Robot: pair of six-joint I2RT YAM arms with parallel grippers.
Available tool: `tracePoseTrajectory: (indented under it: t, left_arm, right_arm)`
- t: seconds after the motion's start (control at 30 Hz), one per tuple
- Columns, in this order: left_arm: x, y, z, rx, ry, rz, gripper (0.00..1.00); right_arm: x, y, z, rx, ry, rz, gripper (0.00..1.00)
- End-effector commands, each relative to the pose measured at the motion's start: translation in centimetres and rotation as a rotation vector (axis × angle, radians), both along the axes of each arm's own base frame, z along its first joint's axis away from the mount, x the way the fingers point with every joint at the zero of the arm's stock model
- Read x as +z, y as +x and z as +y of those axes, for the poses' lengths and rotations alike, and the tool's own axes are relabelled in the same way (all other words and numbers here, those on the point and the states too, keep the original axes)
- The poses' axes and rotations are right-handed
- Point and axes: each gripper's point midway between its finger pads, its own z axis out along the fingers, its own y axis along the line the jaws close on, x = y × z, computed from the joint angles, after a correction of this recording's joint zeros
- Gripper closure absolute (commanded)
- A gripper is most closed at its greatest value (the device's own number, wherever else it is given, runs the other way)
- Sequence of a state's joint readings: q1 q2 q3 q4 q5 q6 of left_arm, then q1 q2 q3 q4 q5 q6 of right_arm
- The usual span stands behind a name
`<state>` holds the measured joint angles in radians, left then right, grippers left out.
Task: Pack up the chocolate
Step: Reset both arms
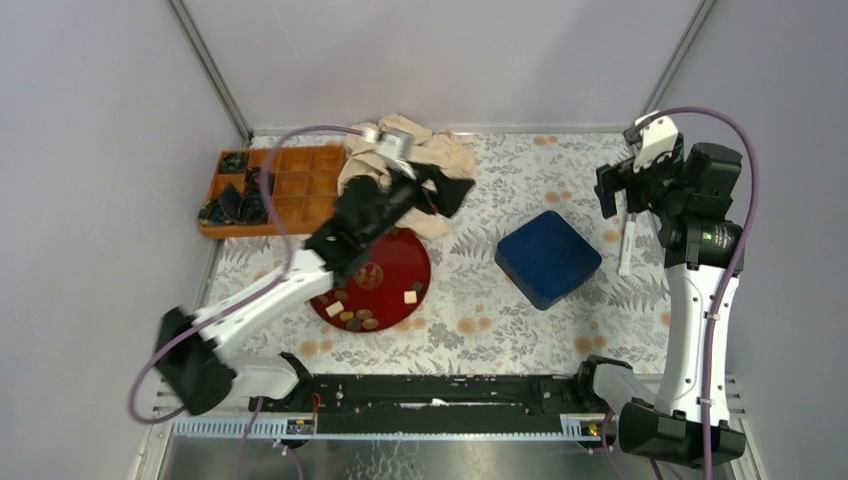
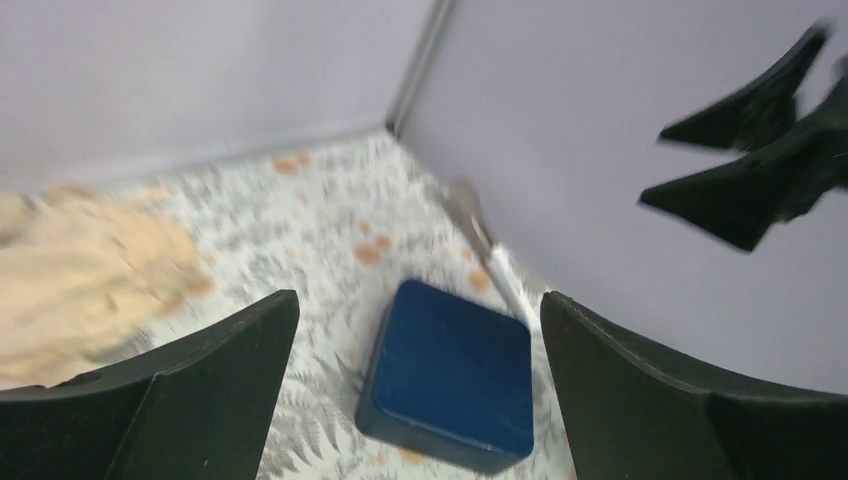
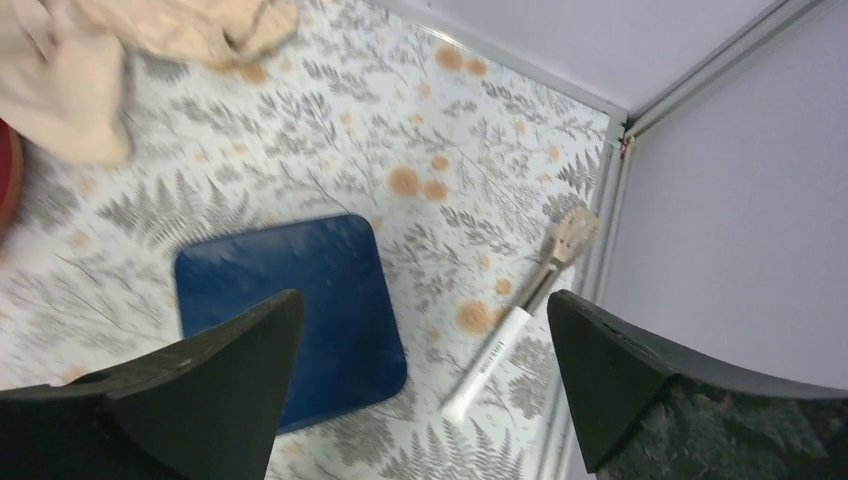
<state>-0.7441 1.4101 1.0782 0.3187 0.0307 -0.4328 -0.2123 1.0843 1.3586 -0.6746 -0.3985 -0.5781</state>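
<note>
Chocolate (image 1: 356, 320) on red plate (image 1: 405, 262) | fern-print tablecloth (image 1: 480, 320) | grey walls (image 1: 450, 60) | left pincer (image 2: 418, 297), right pincer (image 3: 425, 295) apart

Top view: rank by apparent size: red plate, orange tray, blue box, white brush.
1. orange tray and red plate: look about alike, and the plate is partly hidden by the left arm
2. blue box
3. white brush

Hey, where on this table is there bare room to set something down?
Bare tabletop lies between the red plate and the blue box, along the near edge in front of the box, and in the far right corner behind it. Crowded at far left: orange tray, beige cloth, plate.
</note>
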Motion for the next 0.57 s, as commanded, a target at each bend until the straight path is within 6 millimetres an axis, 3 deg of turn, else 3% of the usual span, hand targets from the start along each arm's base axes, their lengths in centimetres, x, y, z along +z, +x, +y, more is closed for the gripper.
tracePoseTrajectory:
  t: [0.0, 0.07, 0.17, 0.27, 0.4, 0.53]
  left_arm:
    - [3.7, -1.4, 6.9, 0.157, 0.060, -0.111, 0.01]
    - [5.4, -2.5, 9.2, 0.180, 0.069, -0.108, 0.01]
    - [6.4, -4.3, 11.9, 0.210, 0.106, -0.068, 0.01]
    - [8.1, -6.6, 13.5, 0.206, 0.088, -0.082, 0.01]
    - [9.1, -8.8, 15.2, 0.208, 0.060, -0.089, 0.01]
    - [9.7, -10.4, 16.2, 0.207, 0.031, -0.081, 0.01]
  right_arm:
    - [3.2, 0.4, 1.9, -0.060, 0.260, -0.050, 0.00]
    - [4.9, -0.3, 3.1, -0.020, 0.311, -0.086, 0.00]
    - [6.7, -1.0, 4.5, -0.009, 0.426, -0.098, 0.00]
    - [8.7, -1.0, 4.4, -0.134, 0.612, -0.112, 0.00]
    - [10.8, -1.7, 4.1, -0.174, 0.637, -0.140, 0.00]
    - [11.3, -2.2, 4.9, -0.131, 0.653, -0.132, 0.00]
